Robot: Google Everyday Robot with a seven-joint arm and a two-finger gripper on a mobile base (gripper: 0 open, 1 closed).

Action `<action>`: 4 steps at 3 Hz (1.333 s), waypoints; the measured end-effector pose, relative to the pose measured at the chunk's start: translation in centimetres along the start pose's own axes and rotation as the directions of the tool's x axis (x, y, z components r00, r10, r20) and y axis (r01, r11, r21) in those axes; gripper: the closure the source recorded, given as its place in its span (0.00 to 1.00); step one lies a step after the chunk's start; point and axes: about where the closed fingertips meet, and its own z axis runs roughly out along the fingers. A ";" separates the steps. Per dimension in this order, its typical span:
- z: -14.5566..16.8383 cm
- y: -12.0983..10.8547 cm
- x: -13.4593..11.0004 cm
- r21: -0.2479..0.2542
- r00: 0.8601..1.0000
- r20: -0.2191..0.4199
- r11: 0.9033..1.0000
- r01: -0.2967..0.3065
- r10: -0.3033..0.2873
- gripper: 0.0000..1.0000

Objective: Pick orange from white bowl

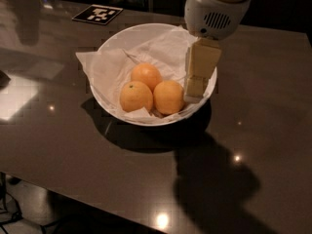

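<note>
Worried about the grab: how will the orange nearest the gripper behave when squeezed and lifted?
Round, so the orange may roll aside if squeezed off-centre. It rests against another orange on crumpled napkin, which may shift under it. The gripper hangs beside it, just inside the bowl rim.

Dim scene lit from overhead — small glints dot the table [58,145] near its front edge, and a pale glare lies at its left edge. The gripper [194,92], above the right rim of the white bowl [141,27], casts a broad shadow toward the front right corner.
</note>
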 end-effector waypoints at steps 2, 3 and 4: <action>1.4 -2.0 -1.4 -0.048 0.999 0.007 0.998 -0.042 0.043 0.02; 2.9 -2.8 -1.6 -0.087 0.996 -0.004 0.993 -0.084 0.084 0.00; 4.4 -3.1 -1.7 -0.120 0.992 -0.015 0.984 -0.129 0.129 0.06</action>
